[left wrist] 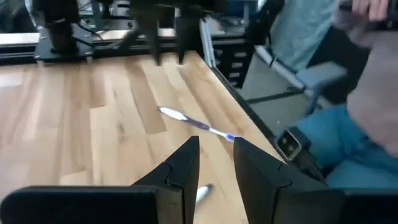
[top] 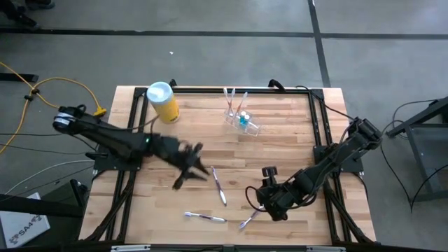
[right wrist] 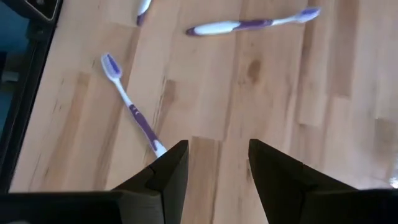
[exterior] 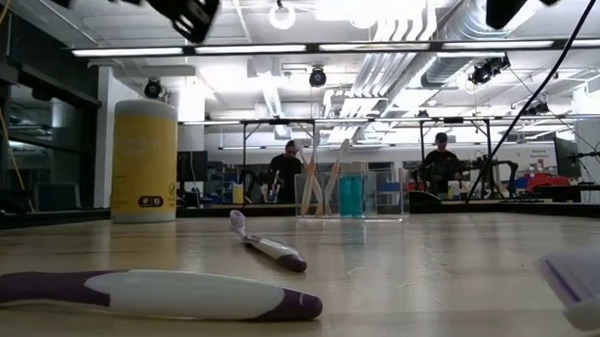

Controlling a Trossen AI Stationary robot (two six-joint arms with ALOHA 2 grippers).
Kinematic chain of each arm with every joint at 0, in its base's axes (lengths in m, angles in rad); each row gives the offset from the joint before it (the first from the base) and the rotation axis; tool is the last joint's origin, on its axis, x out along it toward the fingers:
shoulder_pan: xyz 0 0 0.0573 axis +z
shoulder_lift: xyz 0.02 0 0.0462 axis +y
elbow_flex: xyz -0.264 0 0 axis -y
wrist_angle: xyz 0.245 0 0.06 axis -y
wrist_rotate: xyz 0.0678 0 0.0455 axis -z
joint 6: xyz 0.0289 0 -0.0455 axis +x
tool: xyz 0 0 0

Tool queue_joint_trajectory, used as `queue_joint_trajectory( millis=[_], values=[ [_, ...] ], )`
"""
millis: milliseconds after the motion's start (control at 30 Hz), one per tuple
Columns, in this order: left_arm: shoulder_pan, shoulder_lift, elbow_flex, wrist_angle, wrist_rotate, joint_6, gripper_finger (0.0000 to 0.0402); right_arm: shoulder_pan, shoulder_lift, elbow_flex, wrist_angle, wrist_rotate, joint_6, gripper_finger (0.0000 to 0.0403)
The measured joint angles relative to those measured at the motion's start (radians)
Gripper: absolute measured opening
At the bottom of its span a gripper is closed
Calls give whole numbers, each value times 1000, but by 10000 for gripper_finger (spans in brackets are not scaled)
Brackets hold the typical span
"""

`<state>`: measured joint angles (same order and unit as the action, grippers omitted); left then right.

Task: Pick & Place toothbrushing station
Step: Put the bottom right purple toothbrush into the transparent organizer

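The clear plastic holder cup (top: 243, 120) stands on its base at the table's far middle, with toothbrushes and a blue item inside; it also shows in the low view (exterior: 351, 192). Three purple-and-white toothbrushes lie flat on the near part of the table (top: 218, 185) (top: 205, 217) (top: 246, 221). My left gripper (top: 190, 169) is open and empty above the table, left of the middle brush. My right gripper (top: 269, 190) is open and empty, above and just right of the near-right brush (right wrist: 130, 106).
A yellow canister with a pale blue lid (top: 162, 102) stands at the far left. Black frame rails (top: 318, 133) run along the table's sides. A person in blue trousers (left wrist: 348, 143) stands by the table's edge. People show in the room behind (exterior: 442, 164).
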<state>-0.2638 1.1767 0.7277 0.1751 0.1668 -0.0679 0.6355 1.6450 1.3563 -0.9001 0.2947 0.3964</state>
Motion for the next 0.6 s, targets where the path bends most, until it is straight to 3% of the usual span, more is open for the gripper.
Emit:
queue_joint_trajectory(
  millis=[267, 600],
  values=[
    [-255, 17, -1, -59, -425, -68, 95, -10, 84, 0, 76, -109, -6, 160],
    [-397, 166, -1, 10, -667, -192, 95, 7, 206, 0, 125, -200, -78, 160]
  ],
)
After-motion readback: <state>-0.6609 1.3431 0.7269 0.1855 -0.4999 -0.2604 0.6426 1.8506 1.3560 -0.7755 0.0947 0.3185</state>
